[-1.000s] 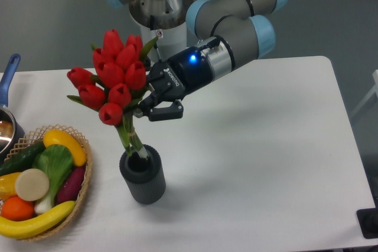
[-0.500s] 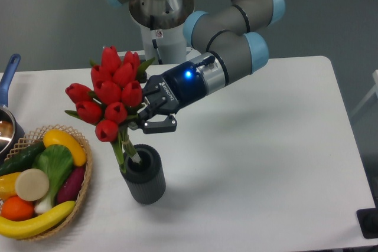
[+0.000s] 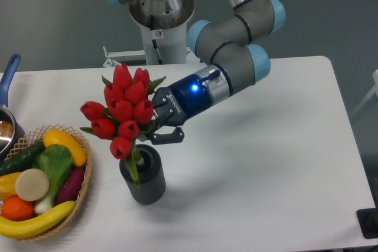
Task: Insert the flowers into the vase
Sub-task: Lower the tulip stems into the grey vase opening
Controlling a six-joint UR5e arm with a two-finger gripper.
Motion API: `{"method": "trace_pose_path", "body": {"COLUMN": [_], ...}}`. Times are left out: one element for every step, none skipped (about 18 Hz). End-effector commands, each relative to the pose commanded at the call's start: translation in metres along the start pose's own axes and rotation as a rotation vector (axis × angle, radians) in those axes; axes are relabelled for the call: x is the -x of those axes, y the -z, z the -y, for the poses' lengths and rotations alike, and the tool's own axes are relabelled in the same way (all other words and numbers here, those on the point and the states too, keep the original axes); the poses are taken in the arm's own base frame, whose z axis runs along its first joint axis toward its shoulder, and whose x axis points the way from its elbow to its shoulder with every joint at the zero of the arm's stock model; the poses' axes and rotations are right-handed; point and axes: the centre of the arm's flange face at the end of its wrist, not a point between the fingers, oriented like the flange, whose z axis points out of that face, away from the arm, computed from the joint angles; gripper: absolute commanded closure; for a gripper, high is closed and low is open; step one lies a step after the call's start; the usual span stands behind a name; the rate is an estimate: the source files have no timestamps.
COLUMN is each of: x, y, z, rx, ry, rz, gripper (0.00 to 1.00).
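The flowers point(image 3: 124, 110), a bunch of red tulip buds with green leaves, stand with their stems down inside the vase point(image 3: 143, 175), a short dark ribbed cylinder on the white table. The buds lean slightly left above the opening. My gripper point(image 3: 158, 128) is shut on the flowers just under the buds, right above the vase's rim. The stems' lower part is hidden in the vase.
A woven basket point(image 3: 87, 172) with a banana, cucumber, orange and other fruit stands at the left, close to the vase. A pot with a blue handle point(image 3: 8, 75) sits at the far left edge. The arm's base point(image 3: 159, 22) rises behind the table.
My gripper has moved down and a little right with the flowers. The stems have sunk deeper into the vase and the buds now sit lower, close over its rim.
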Motion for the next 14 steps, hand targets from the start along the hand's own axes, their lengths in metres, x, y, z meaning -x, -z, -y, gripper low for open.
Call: {"method": "trace_pose_path", "body": {"x": [0.002,0.005,0.006,0.007,0.008,0.008,0.008,0.008,0.007,0.008,0.008,0.009,0.010,0.010], "y": [0.000,0.000,0.001,0.001,0.003,0.003,0.004,0.004,0.005,0.006,0.006,0.006,0.006,0.006], "z": [-0.004,-0.010,-0.013,-0.017,-0.021,-0.026,-0.034,-0.040,-0.046,-0.052,-0.056,-0.058,-0.059,-0.061], "rx": [0.001,0.001,0.001,0.001,0.000,0.000,-0.001,-0.001,-0.001,-0.001,-0.001,-0.001,-0.001,0.000], "ry": [0.003,0.006,0.014,0.020,0.027,0.038,0.044,0.034,0.018,0.015,0.013,0.010,0.013,0.015], "rz": [0.001,0.001,0.002,0.002,0.005,0.006,0.008,0.008,0.009,0.011,0.011,0.011,0.012,0.012], "gripper": [0.61,0.61,0.61,0.61,0.61,0.61,0.61,0.61,0.61,0.61,0.61,0.61,0.61,0.61]}}
